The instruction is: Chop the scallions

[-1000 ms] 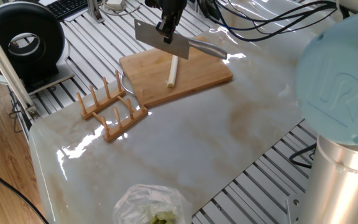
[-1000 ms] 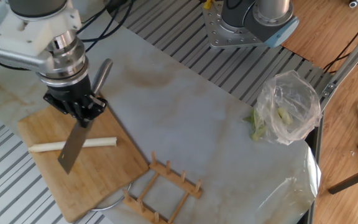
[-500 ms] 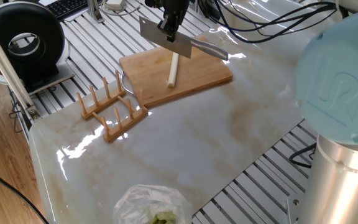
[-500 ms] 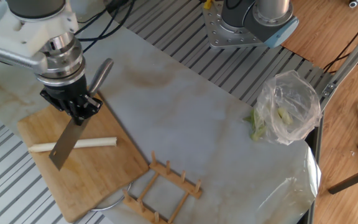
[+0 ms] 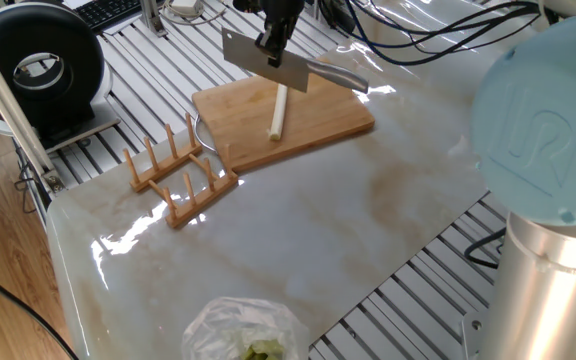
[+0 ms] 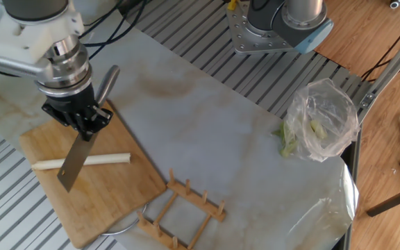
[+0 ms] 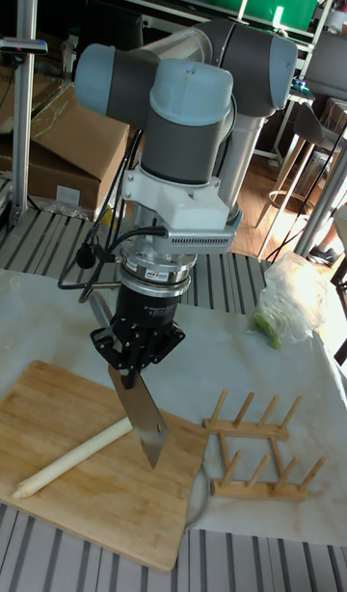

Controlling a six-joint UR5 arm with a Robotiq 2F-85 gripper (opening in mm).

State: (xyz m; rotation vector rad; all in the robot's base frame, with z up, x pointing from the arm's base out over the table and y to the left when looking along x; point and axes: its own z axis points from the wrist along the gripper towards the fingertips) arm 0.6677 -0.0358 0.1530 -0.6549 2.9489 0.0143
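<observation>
Gripper (image 6: 82,123) clamped on the cleaver (image 6: 75,156), blade raised over the cutting board (image 6: 103,191).
We see the scallions (image 6: 82,161) as one whole pale stalk lying flat on the board, directly beneath the blade; a wooden rack (image 6: 182,208) stands just beside the board.

Cream scallions (image 6: 82,162), tan board (image 6: 110,191)

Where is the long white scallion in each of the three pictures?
One fixed view: the scallion lies upper middle, on the cutting board, just below the cleaver.
The other fixed view: it lies at the left, partly behind the blade.
Tall fixed view: it lies lower left, slanting across the board.
Shared landmark: the wooden rack standing beside the board.
</observation>
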